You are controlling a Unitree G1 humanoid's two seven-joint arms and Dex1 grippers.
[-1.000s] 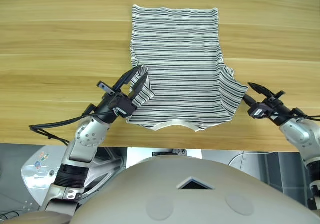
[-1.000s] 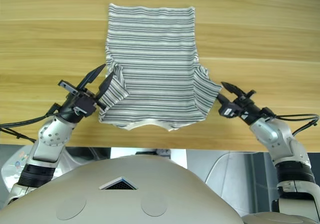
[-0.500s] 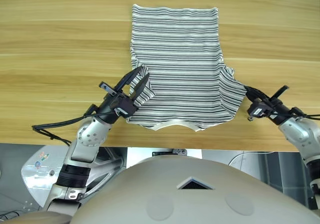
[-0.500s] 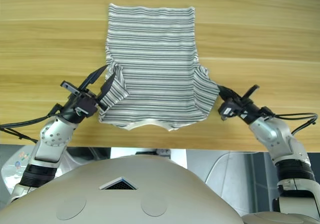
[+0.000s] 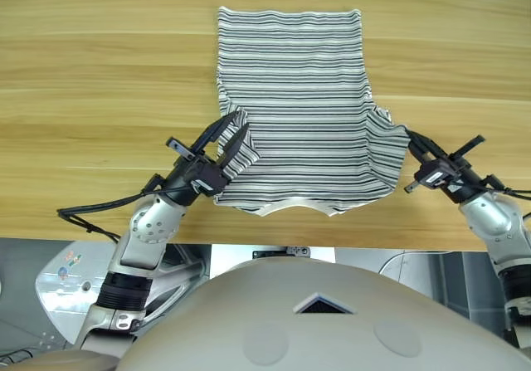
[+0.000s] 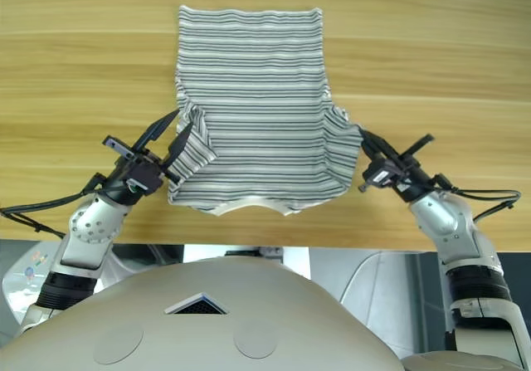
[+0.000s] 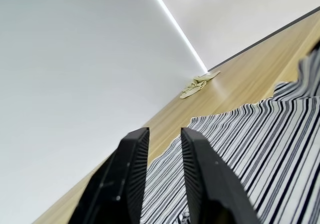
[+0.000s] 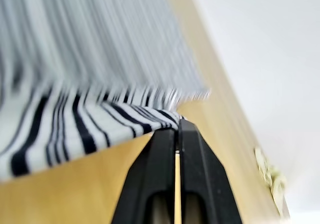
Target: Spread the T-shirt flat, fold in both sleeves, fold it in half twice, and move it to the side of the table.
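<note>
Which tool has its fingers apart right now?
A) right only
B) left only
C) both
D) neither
B: the left tool shows a clear gap between its fingers beside the T-shirt, while the right tool has its fingers pressed together at the edge of the shirt's other sleeve.

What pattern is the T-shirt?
The T-shirt has black-and-white stripes, clearest in the left eye view.

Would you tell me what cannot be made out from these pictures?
Whether the right end effector pinches the right sleeve: right wrist view, blurred, fingers cover the edge.
Tip of the left sleeve: head views, partly behind the left end effector.
Pale thing far off on the table: left wrist view, too small to name.
</note>
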